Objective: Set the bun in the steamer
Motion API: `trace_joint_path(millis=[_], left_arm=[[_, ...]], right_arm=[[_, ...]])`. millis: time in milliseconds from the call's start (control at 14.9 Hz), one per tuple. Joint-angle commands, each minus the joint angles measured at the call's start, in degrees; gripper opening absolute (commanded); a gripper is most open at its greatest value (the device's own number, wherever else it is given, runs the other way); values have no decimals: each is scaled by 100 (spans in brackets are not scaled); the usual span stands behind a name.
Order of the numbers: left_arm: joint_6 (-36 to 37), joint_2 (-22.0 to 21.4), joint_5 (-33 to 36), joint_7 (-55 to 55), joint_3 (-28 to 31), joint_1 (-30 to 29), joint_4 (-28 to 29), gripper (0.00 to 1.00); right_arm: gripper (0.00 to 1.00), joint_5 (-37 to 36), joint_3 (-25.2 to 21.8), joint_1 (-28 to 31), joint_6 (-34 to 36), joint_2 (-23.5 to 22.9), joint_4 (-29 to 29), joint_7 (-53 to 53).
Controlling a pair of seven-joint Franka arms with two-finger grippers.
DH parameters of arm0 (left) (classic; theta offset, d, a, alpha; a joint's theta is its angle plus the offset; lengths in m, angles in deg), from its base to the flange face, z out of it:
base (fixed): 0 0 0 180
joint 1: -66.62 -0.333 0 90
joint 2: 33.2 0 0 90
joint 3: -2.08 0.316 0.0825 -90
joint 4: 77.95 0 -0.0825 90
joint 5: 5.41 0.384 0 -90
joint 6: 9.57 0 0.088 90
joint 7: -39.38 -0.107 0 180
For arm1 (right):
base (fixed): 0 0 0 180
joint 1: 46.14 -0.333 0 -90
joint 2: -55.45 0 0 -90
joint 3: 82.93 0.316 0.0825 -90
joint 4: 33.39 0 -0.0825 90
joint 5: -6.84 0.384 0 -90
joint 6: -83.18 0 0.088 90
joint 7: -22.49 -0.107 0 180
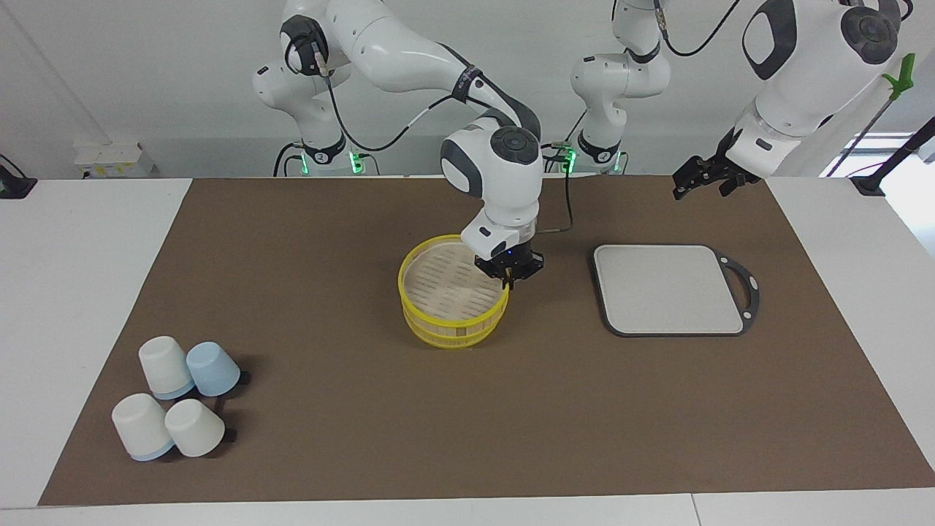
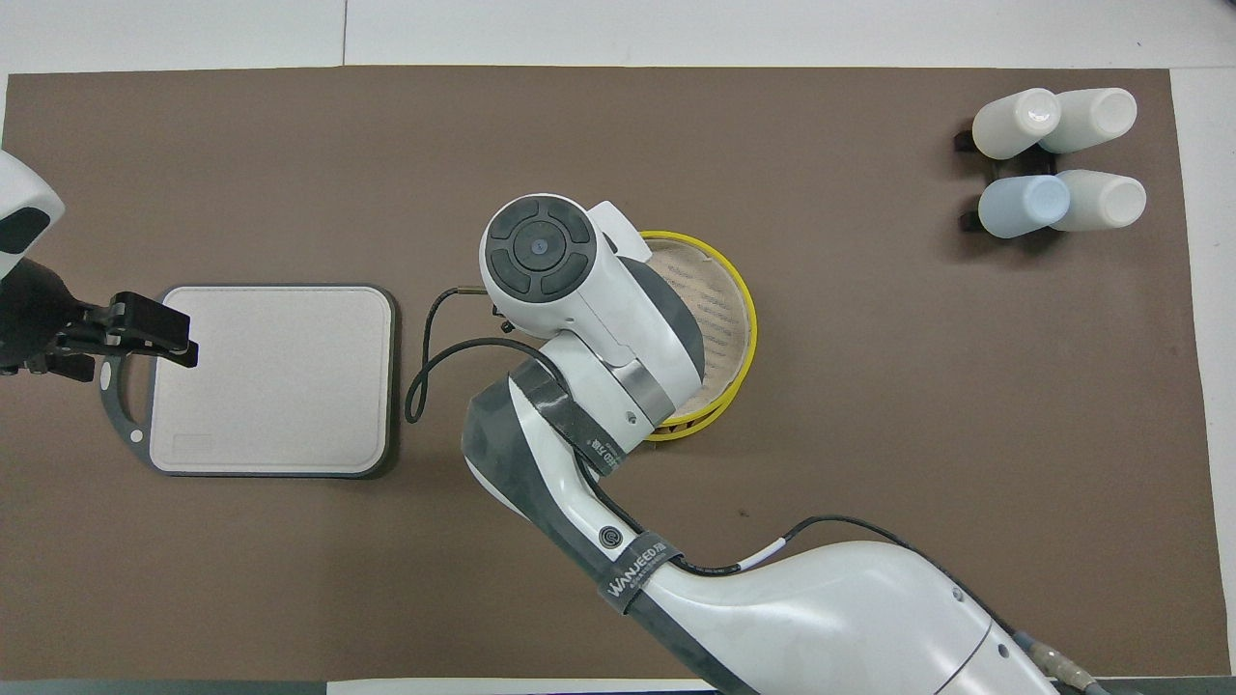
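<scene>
The steamer (image 1: 453, 332) stands mid-table, its yellow-rimmed slatted lid (image 1: 449, 285) on it, a little askew. My right gripper (image 1: 509, 277) is at the lid's rim on the side toward the left arm's end, with its fingers closed over the rim. In the overhead view the right arm's wrist hides that gripper, and only part of the lid (image 2: 719, 309) shows. No bun is in view. My left gripper (image 1: 700, 183) waits open and empty in the air over the handle end of the grey tray; it also shows in the overhead view (image 2: 154, 333).
A grey rectangular tray (image 1: 668, 288) with a black handle lies beside the steamer toward the left arm's end, also in the overhead view (image 2: 270, 376). Several white and pale-blue cups (image 1: 175, 398) lie farther from the robots at the right arm's end, also seen overhead (image 2: 1057, 164).
</scene>
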Motion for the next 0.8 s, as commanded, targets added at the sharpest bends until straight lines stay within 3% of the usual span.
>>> trace_joint_path(millis=[0,737], left_arm=[[-366,-1,128,-139,-43,-49,105,100],[-682,61,207,-315,-52,-31,113,100]], right_arm=[[0,-85,13,4,-57,25,50,-112],[0,-76,22,-14,30,87,129,-234]])
